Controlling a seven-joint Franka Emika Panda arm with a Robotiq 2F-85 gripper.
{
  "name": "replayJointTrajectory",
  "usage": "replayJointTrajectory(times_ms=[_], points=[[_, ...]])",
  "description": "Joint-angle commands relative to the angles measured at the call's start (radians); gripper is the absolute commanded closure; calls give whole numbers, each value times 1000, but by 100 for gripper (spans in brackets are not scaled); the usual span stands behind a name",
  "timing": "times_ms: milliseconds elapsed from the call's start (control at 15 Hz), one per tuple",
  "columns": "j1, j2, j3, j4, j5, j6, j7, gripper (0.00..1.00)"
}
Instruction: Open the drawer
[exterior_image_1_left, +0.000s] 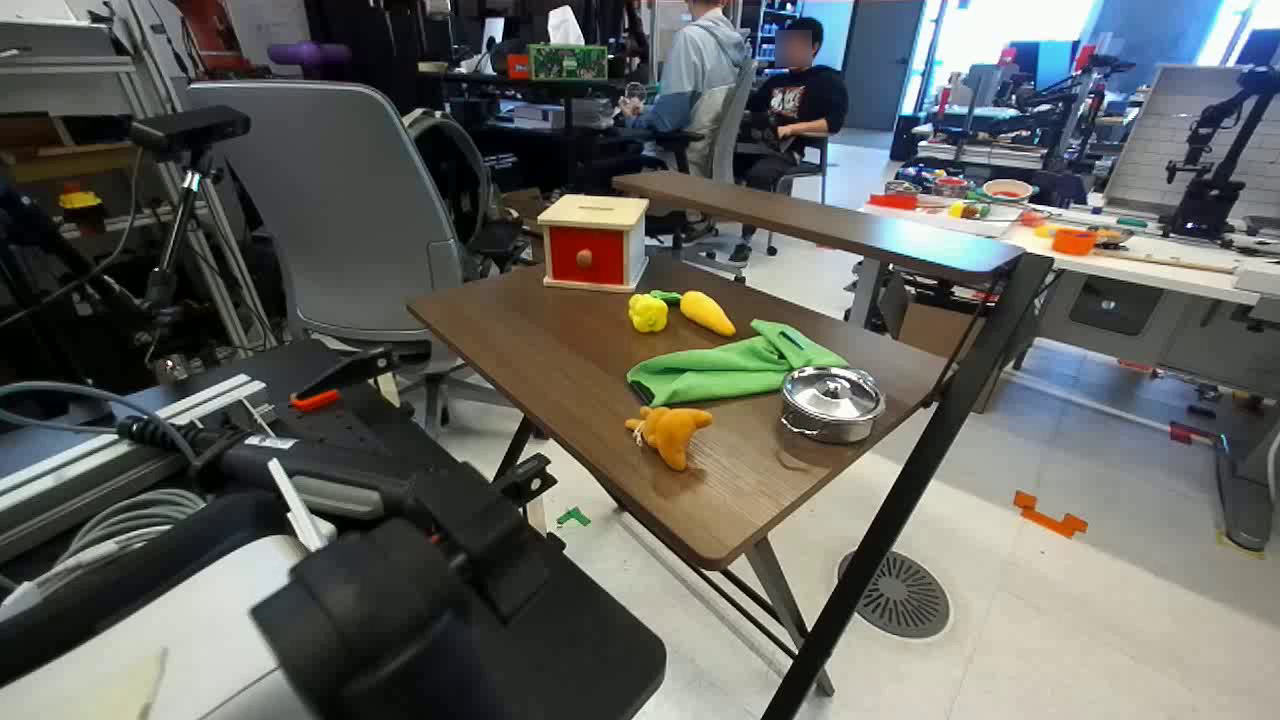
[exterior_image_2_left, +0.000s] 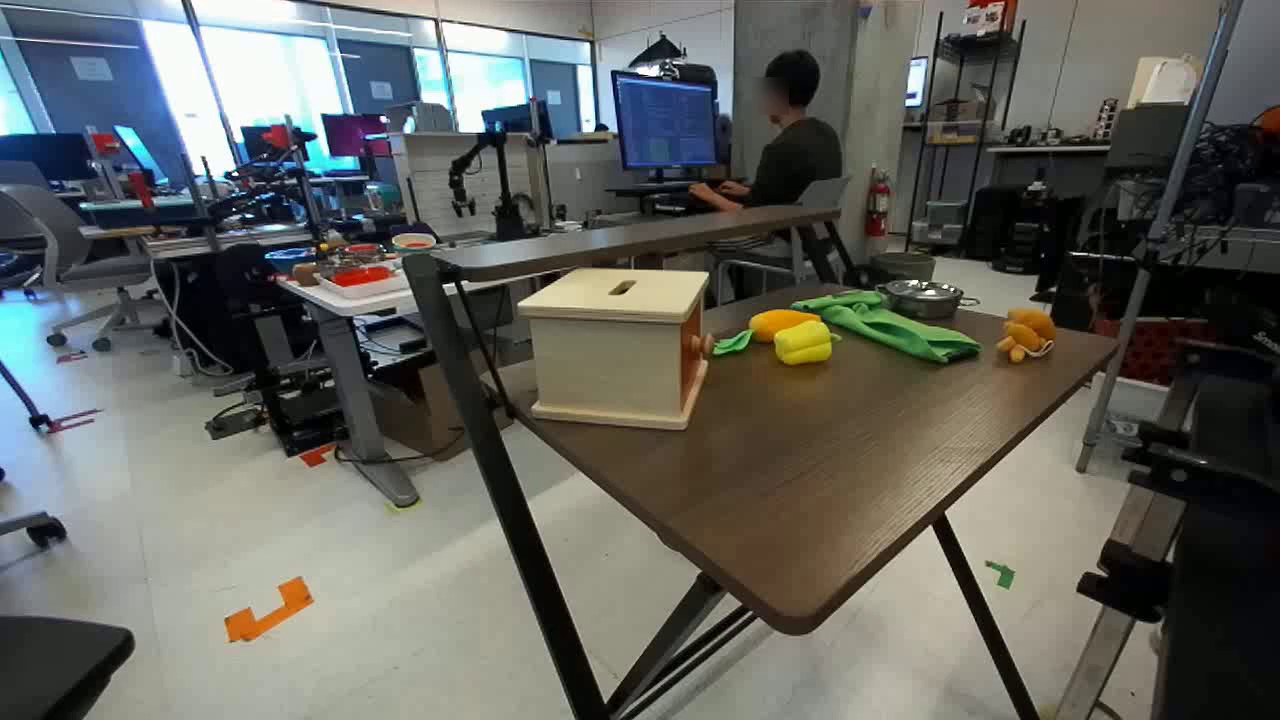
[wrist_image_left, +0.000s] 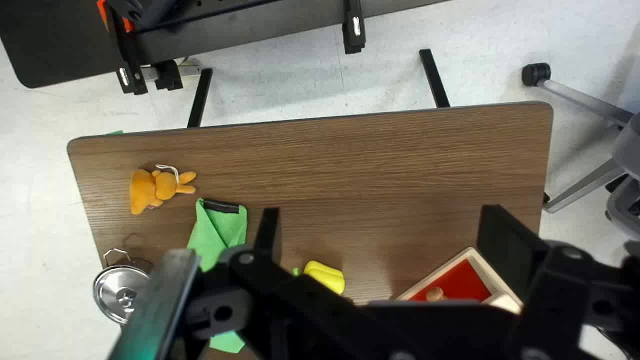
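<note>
The drawer is a small box with a light wooden top, a red front and a round wooden knob. It stands upright on the brown table, and its red front looks shut. In an exterior view the box shows mostly its plain wooden side, with the knob facing right. In the wrist view my gripper is open, with nothing between its fingers. It is above the table; the drawer's red front shows low beside the right finger, and the gripper body hides the rest. Only one of the exterior views does not show the gripper.
A yellow pepper, an orange-yellow vegetable, a green cloth, a lidded metal pot and an orange plush toy lie on the table. A raised shelf runs along one long side. A grey chair stands close.
</note>
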Motion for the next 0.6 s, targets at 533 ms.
replayJointTrajectory(times_ms=[533], points=[[21, 37, -34, 0, -8, 52, -27, 0]])
